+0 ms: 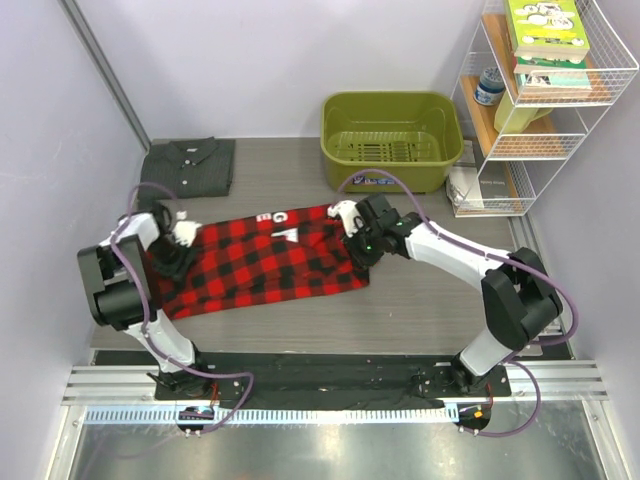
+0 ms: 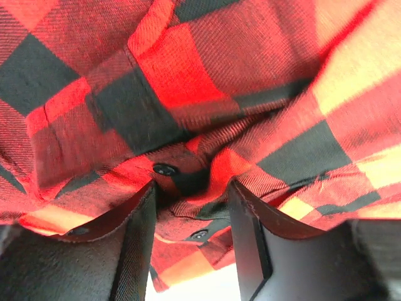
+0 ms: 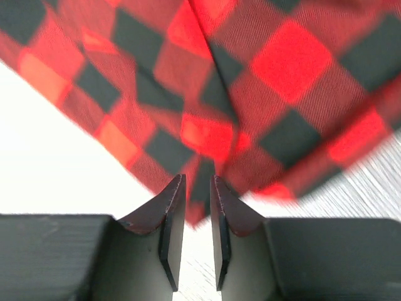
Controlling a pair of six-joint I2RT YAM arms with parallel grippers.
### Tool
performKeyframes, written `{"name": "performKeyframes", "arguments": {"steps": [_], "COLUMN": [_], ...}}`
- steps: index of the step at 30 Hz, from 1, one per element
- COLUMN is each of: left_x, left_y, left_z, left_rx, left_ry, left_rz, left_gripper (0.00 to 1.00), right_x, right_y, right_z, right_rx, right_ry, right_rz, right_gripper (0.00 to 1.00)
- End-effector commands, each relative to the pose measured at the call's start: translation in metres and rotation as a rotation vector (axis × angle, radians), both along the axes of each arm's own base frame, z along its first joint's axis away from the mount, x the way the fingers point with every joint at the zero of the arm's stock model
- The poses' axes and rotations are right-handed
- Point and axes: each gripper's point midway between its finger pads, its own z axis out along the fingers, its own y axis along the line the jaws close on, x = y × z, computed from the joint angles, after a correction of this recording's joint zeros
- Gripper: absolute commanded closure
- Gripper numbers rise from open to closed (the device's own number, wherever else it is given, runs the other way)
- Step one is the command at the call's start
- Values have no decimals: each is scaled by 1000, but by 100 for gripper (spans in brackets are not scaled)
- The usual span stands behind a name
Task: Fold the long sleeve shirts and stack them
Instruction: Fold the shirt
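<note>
Two shirts were on the table [image 1: 420, 290]. The grey shirt [image 1: 188, 163] lay folded in the far left corner, close beside the left arm. The plaid shirt [image 1: 265, 262] was spread flat across the middle, its collar end toward the far side, near the green basin [image 1: 390, 140].

The step in hand appeared to be the first fold of the plaid shirt, with each arm taking one side edge.

The left gripper [image 2: 191, 188] was down at the shirt's left edge. Its jaws stood about half apart around a bunched ridge of cloth, with a dark button [image 2: 164, 169] just beyond the tips. They were only straddling that ridge, not yet pinching it.

The right gripper [image 3: 197, 182] was at the right edge, its jaws drawn narrow. A corner of the plaid hem ran down between them, so it seemed to be holding the cloth there.

By my judgement the next move called for the left jaws to finish closing on one clean layer of edge rather than a thick bunch. Both arms would then have to lift together and carry the held edges across the shirt at the same height, so the fold landed straight. An uneven lift would probably skew or drag the flannel. Stacking with the grey shirt was not yet begun.
</note>
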Motion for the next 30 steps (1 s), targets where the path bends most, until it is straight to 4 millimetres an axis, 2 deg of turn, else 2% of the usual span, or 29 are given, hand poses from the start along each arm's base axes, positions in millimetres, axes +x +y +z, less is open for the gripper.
{"name": "performKeyframes", "arguments": {"steps": [1, 2, 3, 4, 6, 7, 9, 10, 11, 12, 14, 16, 17, 18, 19, 20, 21, 22, 23, 24, 26, 30], "left_x": [-78, -80, -79, -76, -70, -63, -53, -46, -41, -38, -29, -24, -19, -16, -14, -11, -8, -6, -5, -2, 2, 6], "left_y": [31, 27, 22, 12, 1, 0, -8, -8, -11, -12, -13, -14, -13, -15, -15, -14, -13, -12, -11, -12, -13, -21], "left_z": [0, 5, 11, 24, 37, 49, 63, 73, 78, 83, 94, 100, 105, 107, 109, 110, 111, 111, 111, 110, 111, 106], "left_rx": [26, -33, -68, -118, -174, -175, -221, -218, -236, -240, -251, -264, -265, -277, -280, -285, -283, -282, -282, -290, -301, -343], "left_ry": [198, 179, 159, 110, 53, -8, -75, -123, -157, -178, -227, -250, -267, -278, -285, -292, -303, -306, -306, -308, -316, -289], "left_rz": [148, 184, 199, 205, 194, 210, 201, 205, 196, 190, 183, 183, 182, 179, 180, 182, 182, 182, 185, 183, 167, 107], "left_gripper": [50, 45, 43, 41, 32, 32, 27, 26, 25, 24, 22, 22, 21, 21, 21, 21, 21, 21, 21, 21, 21, 22], "right_x": [10, 6, 7, 12, 13, 20, 31, 37, 48, 59, 70, 87, 92, 105, 111, 116, 132, 139, 145, 164, 190, 238], "right_y": [27, 35, 39, 46, 53, 58, 56, 59, 54, 59, 59, 70, 70, 80, 85, 89, 102, 108, 112, 127, 143, 157], "right_z": [20, 19, 8, 10, -3, -18, -32, -46, -51, -50, -66, -61, -73, -65, -67, -79, -70, -71, -90, -73, -73, -62], "right_rx": [-45, -51, -69, -73, -114, -144, -205, -227, -274, -270, -317, -319, -343, -329, -334, -346, -325, -328, -347, -325, -326, -345], "right_ry": [-112, -114, -98, -113, -97, -78, -90, -78, -108, -133, -146, -193, -188, -223, -234, -230, -271, -288, -276, -336, -398, -543], "right_rz": [79, 101, 108, 111, 131, 137, 143, 153, 135, 134, 144, 159, 165, 169, 184, 196, 191, 204, 215, 202, 203, 178], "right_gripper": [75, 76, 77, 81, 85, 88, 93, 94, 97, 98, 99, 99, 99, 99, 99, 99, 99, 99, 99, 99, 99, 99]}}
